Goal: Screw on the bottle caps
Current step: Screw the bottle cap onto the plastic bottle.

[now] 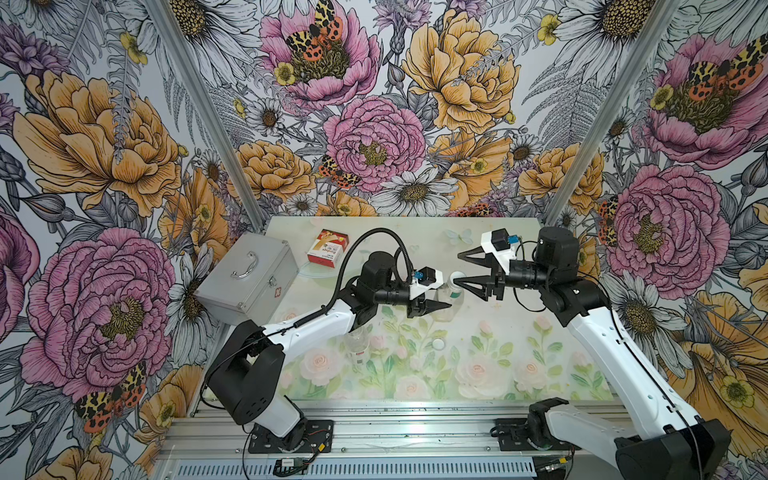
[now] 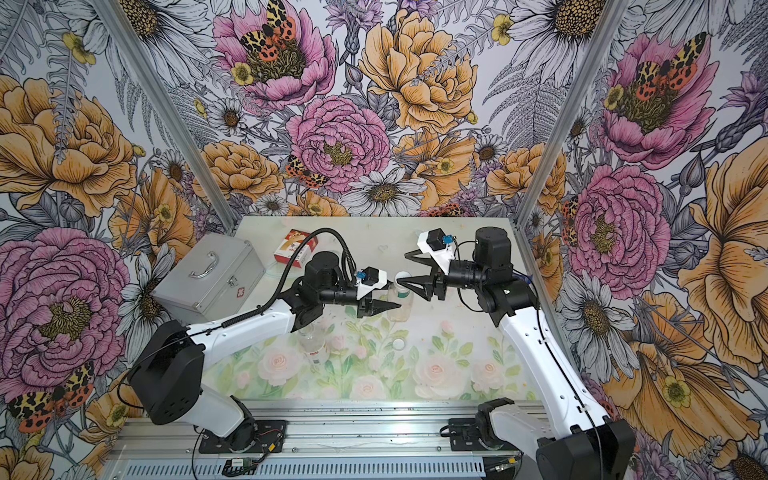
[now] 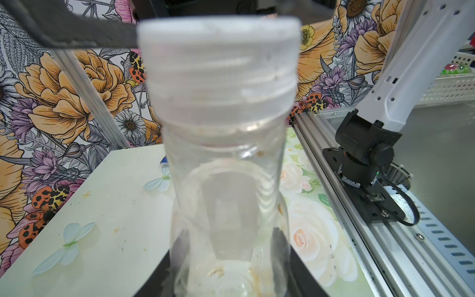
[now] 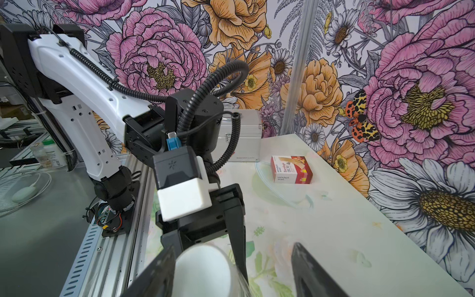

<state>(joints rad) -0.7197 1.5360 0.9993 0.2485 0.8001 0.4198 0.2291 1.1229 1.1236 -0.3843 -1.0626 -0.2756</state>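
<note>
Left gripper [image 1: 442, 297] is clamped on the green bottle [image 1: 444, 315], holding it roughly upright around mid-table. A cap [image 1: 457, 276] sits on its neck, can't tell how tight tbh. Right gripper [image 1: 457, 269] has its jaws spread wide on either side of that cap. In the right wrist view one finger [image 4: 159, 272] is right against it, with a clear gap to the other one. The red bottle [image 1: 356, 343] is nearer the front, partly tucked under the left arm. The loose cap [image 1: 438, 343] lies on the table [image 1: 519, 332] just in front of the green bottle, not touching the red bottle. A silver case [image 1: 249, 278] and a bandage box [image 1: 327, 247] sit back left.
</note>
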